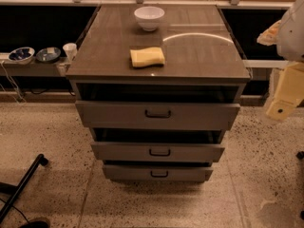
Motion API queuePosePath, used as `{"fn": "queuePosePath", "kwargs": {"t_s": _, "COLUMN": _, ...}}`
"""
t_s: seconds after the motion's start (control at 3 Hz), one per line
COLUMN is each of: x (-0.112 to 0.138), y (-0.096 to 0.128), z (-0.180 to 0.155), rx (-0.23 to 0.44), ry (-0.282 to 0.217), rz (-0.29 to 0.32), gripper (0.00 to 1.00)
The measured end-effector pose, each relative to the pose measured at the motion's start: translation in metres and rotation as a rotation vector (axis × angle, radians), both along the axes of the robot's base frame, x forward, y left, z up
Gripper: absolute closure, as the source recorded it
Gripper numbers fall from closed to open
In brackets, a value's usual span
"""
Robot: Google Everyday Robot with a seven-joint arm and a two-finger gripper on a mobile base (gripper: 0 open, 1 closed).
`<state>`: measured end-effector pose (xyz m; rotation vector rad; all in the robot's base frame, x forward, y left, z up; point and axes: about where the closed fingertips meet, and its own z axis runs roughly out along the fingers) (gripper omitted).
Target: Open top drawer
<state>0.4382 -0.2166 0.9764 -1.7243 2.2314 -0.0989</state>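
Observation:
The top drawer (118,115) is the widest of three grey drawers in a cabinet at the centre of the camera view. Its flat front stands pulled out a little from under the cabinet top, with a dark gap above it. A small black loop handle (157,113) sits at its centre. My gripper (280,109) hangs at the right edge of the view, pale yellow below a white arm part. It is higher than the top drawer's front, well to the right of it and apart from it, holding nothing that I can see.
Two narrower grey drawers (158,152) (158,173) stand slightly out below. A white bowl (149,17) and a yellow sponge (147,57) lie on the cabinet top (199,56). A low shelf at left holds small bowls (21,54) and a cup (70,50). A black bar (23,184) lies on the floor at lower left.

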Motion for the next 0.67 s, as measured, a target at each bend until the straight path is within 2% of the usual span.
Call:
{"fn": "queuePosePath", "kwargs": {"t_s": 0.33, "x": 0.0, "y": 0.0, "z": 0.0, "rx": 0.0, "ry": 0.0, "rz": 0.0, "gripper": 0.0}}
{"fn": "queuePosePath", "kwargs": {"t_s": 0.67, "x": 0.011, "y": 0.017, "z": -0.043, "rx": 0.011, "ry": 0.033, "rz": 0.048, "gripper": 0.0}}
